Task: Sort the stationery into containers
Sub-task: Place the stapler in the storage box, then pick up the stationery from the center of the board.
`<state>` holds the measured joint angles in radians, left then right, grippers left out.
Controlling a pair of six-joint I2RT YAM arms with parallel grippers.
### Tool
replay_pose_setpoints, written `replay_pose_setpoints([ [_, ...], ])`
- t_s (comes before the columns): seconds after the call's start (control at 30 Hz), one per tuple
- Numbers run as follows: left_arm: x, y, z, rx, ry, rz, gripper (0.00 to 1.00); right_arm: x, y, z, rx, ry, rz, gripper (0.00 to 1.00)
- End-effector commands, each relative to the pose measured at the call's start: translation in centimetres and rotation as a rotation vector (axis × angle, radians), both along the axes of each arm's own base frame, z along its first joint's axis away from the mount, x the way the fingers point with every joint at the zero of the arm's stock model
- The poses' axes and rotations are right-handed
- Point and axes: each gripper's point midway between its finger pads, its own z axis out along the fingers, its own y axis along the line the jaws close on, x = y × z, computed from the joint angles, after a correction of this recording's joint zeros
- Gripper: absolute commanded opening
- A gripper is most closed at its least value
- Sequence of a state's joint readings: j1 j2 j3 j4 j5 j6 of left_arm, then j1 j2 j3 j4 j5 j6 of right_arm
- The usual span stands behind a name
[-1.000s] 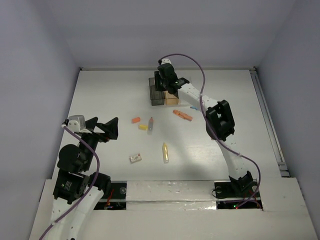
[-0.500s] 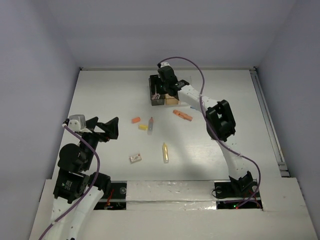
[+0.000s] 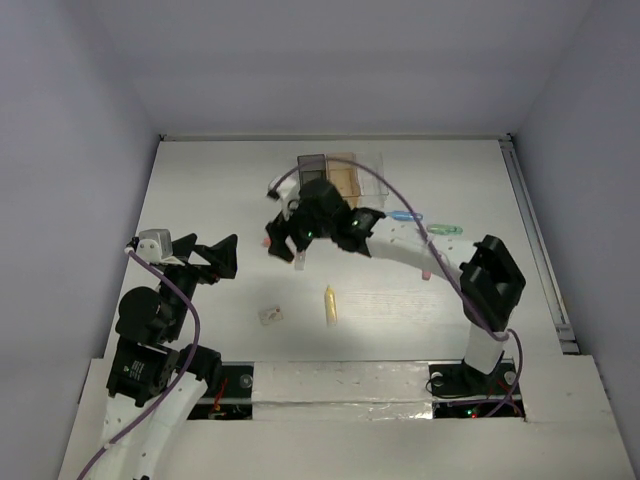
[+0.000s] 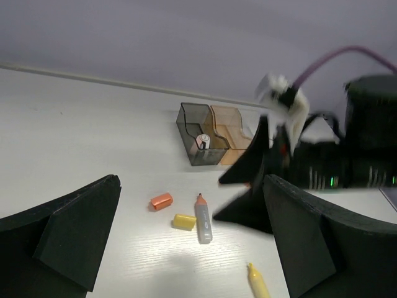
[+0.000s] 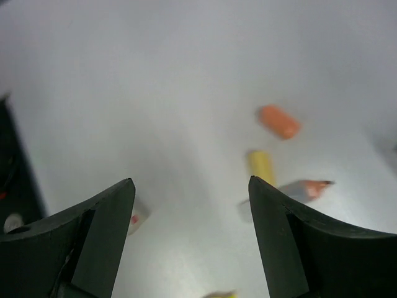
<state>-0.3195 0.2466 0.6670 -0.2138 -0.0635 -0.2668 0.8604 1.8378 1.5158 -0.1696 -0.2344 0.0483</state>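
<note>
The right fingers [image 5: 291,236] stood wide open, empty, over the worktop [image 5: 155,74]. The yellow eraser [image 5: 261,166], orange eraser [image 5: 280,121] and grey marker [image 5: 304,189] lay crowded off-centre, so closing might have pinched two or flicked one away. The left fingers [image 4: 74,230] gaped empty.

A white table [image 3: 220,190] stands between pale grey walls [image 3: 350,60].

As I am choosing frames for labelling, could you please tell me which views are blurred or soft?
Top external: evenly lit and sharp, only the right pincer slightly smeared. Left wrist: the bins and grey marker are crisp, the right arm motion-blurred. Right wrist: the scene is soft, orange eraser and yellow eraser smeared; its own fingers look sharper.
</note>
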Motion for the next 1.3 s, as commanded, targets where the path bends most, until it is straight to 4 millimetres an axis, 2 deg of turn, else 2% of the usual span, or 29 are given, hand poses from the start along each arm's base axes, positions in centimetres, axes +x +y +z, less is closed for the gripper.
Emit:
replay_pose_setpoints([
  [0.0, 0.0, -0.1, 1.5, -0.010, -0.048, -0.004, 0.99, -8.6, 1.0, -5.7, -0.151, 0.029, 0.278, 0.80],
  [0.1, -0.1, 0.3, 1.7, -0.017, -0.053, 0.017, 0.99, -11.8, 1.6, -7.2, -0.169, 0.025, 0.357, 0.84],
  [0.13, -0.2, 0.4, 1.8, -0.018, -0.054, 0.021, 0.99, -12.0, 1.3, -8.3, -0.183, 0.041, 0.352, 0.85],
  [0.23, -0.3, 0.8, 2.0, -0.022, -0.058, 0.037, 0.99, -13.2, 2.1, -9.9, -0.207, 0.039, 0.374, 0.85],
  [0.47, -0.3, 0.8, 2.0, -0.023, -0.059, 0.036, 0.99, -13.5, 3.9, -13.3, -0.299, -0.016, 0.394, 0.88],
  [0.53, -0.3, 0.8, 2.0, -0.024, -0.061, 0.035, 0.99, -13.2, 3.9, -14.2, -0.325, -0.021, 0.393, 0.88],
  [0.73, -0.4, 0.6, 2.1, -0.020, -0.065, 0.022, 0.99, -14.0, 4.6, -15.4, -0.347, -0.041, 0.409, 0.88],
  [0.83, -0.4, 0.5, 2.1, -0.020, -0.065, 0.017, 0.99, -13.7, 4.3, -16.3, -0.373, -0.046, 0.392, 0.80],
  [0.93, -0.4, 0.5, 2.1, -0.021, -0.065, 0.017, 0.99, -13.9, 4.1, -16.7, -0.392, -0.049, 0.388, 0.67],
  [0.97, -0.4, 0.5, 2.1, -0.020, -0.065, 0.018, 0.99, -13.9, 3.8, -16.9, -0.399, -0.049, 0.380, 0.58],
  [1.03, -0.4, 0.5, 2.1, -0.022, -0.066, 0.017, 0.99, -13.8, 3.7, -16.9, -0.395, -0.053, 0.370, 0.49],
  [1.1, -0.4, 0.5, 2.2, -0.022, -0.066, 0.017, 0.99, -13.7, 3.7, -16.4, -0.378, -0.064, 0.358, 0.40],
  [1.27, -0.5, 0.5, 2.1, -0.022, -0.066, 0.017, 0.99, -13.0, 3.9, -14.6, -0.327, -0.079, 0.286, 0.29],
])
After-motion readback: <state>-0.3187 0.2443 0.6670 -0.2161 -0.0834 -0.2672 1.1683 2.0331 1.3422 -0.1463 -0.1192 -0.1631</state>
